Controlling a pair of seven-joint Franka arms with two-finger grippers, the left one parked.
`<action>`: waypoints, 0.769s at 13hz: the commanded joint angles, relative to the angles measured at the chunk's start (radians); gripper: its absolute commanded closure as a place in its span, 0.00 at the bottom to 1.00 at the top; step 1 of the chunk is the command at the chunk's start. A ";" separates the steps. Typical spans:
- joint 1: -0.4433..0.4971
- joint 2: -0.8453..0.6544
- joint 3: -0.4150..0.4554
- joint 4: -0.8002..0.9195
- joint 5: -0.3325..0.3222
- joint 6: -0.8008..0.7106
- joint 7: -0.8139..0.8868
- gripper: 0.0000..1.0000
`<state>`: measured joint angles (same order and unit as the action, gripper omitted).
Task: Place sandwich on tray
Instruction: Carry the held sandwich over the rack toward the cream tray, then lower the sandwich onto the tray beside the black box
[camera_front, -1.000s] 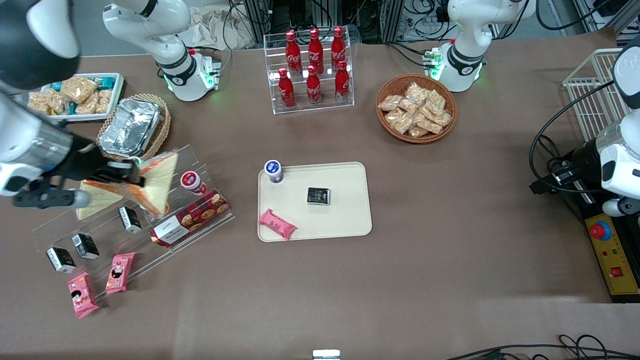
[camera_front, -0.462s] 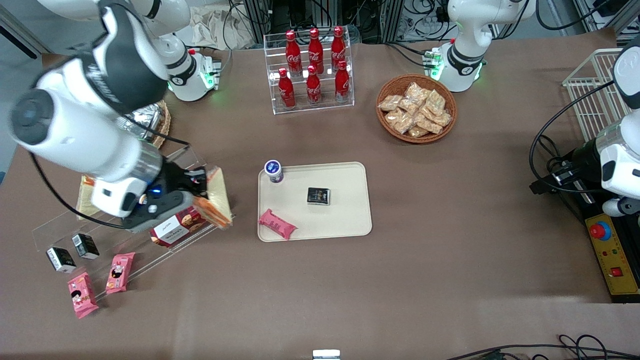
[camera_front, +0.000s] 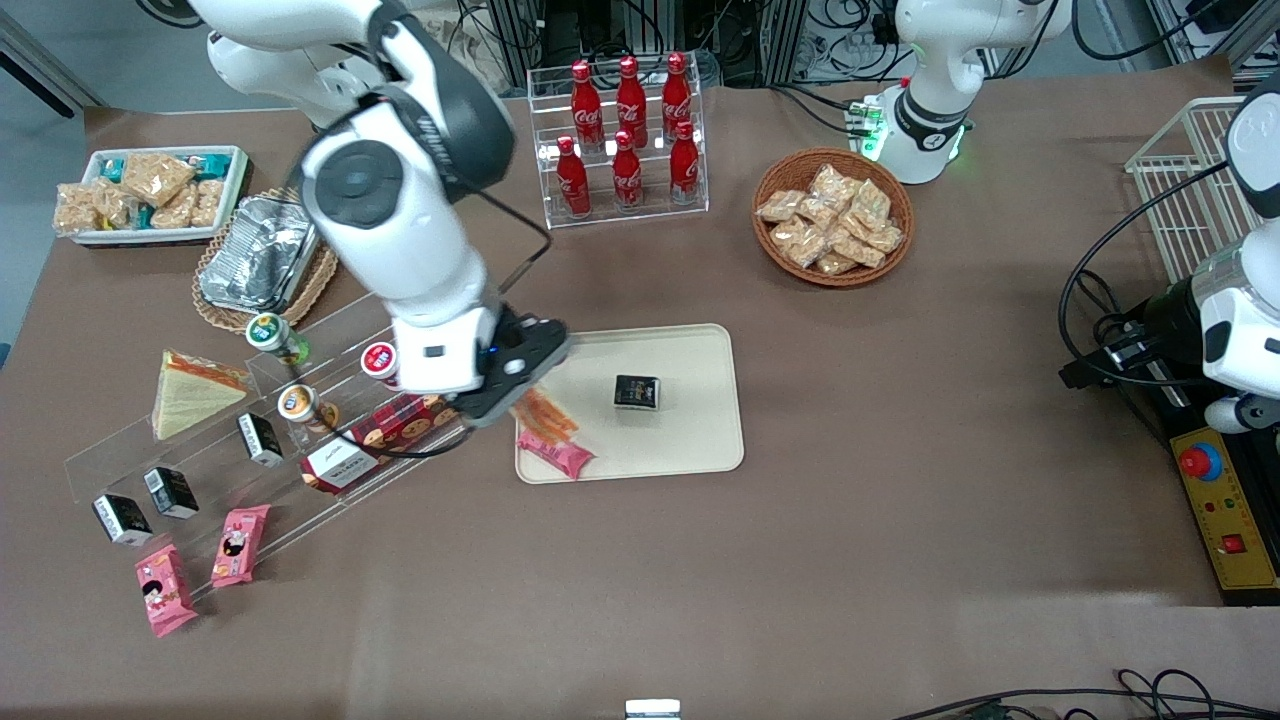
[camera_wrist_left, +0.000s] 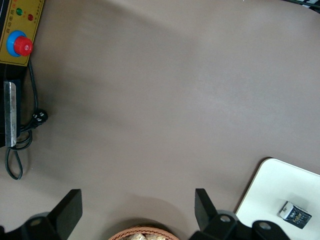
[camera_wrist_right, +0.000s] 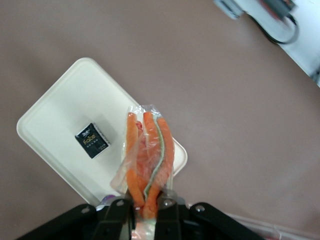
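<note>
Holding the sandwich (camera_wrist_right: 148, 156) clamped edge-on in our hand (camera_wrist_right: 146, 210), we hang over the tray's (camera_front: 690, 440) edge toward the working arm, above a pink packet (camera_front: 556, 452) near a black box (camera_front: 636, 391).

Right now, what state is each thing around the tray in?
gripper: shut on the sandwich, held above the tray's edge nearest the working arm.
sandwich: lifted, edge-on, not set down.
tray: flat on the table.
black packet: lying on the tray.
pink snack bar: lying on the tray's rim.
</note>
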<state>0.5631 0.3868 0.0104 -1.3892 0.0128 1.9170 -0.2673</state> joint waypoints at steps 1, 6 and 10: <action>0.066 0.076 -0.013 0.019 -0.080 0.072 -0.047 0.86; 0.127 0.199 -0.018 0.018 -0.180 0.210 -0.050 0.86; 0.127 0.305 -0.017 0.016 -0.180 0.359 -0.063 0.86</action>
<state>0.6912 0.6437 -0.0068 -1.3921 -0.1452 2.2179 -0.3199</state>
